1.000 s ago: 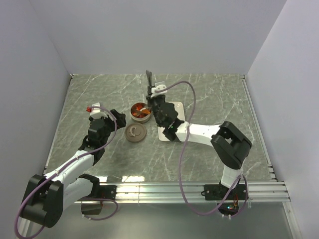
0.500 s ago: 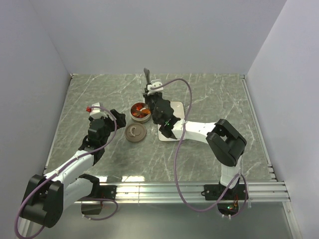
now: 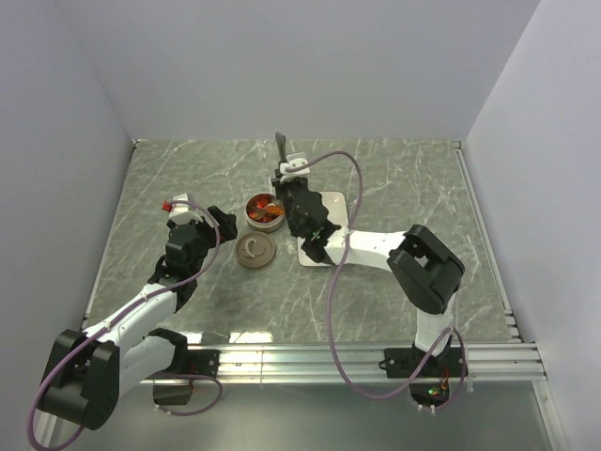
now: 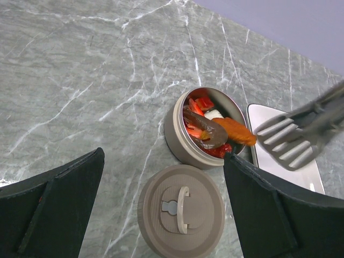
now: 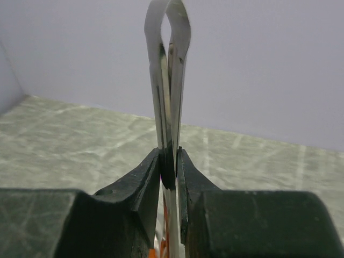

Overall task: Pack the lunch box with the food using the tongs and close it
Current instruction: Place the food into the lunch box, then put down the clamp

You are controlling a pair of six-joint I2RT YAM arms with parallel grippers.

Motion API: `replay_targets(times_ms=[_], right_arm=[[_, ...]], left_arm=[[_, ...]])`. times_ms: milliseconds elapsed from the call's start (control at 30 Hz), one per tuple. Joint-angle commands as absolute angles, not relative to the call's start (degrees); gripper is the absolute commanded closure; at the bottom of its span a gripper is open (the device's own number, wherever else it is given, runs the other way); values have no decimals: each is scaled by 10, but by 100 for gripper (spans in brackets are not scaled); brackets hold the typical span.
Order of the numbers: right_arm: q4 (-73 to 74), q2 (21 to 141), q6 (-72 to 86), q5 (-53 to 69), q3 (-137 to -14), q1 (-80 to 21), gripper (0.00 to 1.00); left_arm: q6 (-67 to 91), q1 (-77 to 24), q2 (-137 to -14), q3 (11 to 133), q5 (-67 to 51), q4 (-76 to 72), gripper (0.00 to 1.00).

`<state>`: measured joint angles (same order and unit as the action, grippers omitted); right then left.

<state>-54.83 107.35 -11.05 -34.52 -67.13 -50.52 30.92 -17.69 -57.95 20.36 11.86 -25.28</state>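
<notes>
The lunch box [image 3: 264, 213] [image 4: 176, 134] stands open at mid-table with several red and orange food pieces [image 4: 207, 129] inside. An orange shrimp-shaped piece [image 4: 236, 131] lies over its right rim. The lid [image 3: 254, 249] [image 4: 181, 210] lies flat on the table just in front of it, handle up. My right gripper [image 3: 290, 188] [image 5: 169, 161] is shut on the tongs [image 3: 281, 146] [image 5: 167, 80], which stand upright. Their forked tip [image 4: 290, 141] hangs just right of the box, over the plate's edge. My left gripper [image 3: 214, 224] [image 4: 164, 156] is open, left of the lid, with nothing between its fingers.
A white rectangular plate [image 3: 336, 204] [image 4: 314, 177] lies right of the lunch box, partly under the right arm. Grey walls stand close on the left, back and right. A metal rail [image 3: 357, 357] runs along the near edge.
The right arm's elbow has swung a little to the left and the tongs' top has wobbled slightly. The left arm, lunch box and lid have not moved.
</notes>
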Motion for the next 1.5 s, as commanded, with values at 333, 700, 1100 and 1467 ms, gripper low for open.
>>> replay_targets(times_ms=[333,700,1100,1467], right_arm=[[-505,819,-182,-493,-499,-499,77],[-21,714,116,-712,-457,-485,77],[216,836,226,-523,-551,-353,78],[214,1007,185,-399,-639,-287,78]], left_arm=[[311,-175,-566,200,119,-275,1],[310,-174,-569,202,105,-277,1],[299,-174,-594,220,96,-282,1],[288,-174,-631,244,99,-287,1]])
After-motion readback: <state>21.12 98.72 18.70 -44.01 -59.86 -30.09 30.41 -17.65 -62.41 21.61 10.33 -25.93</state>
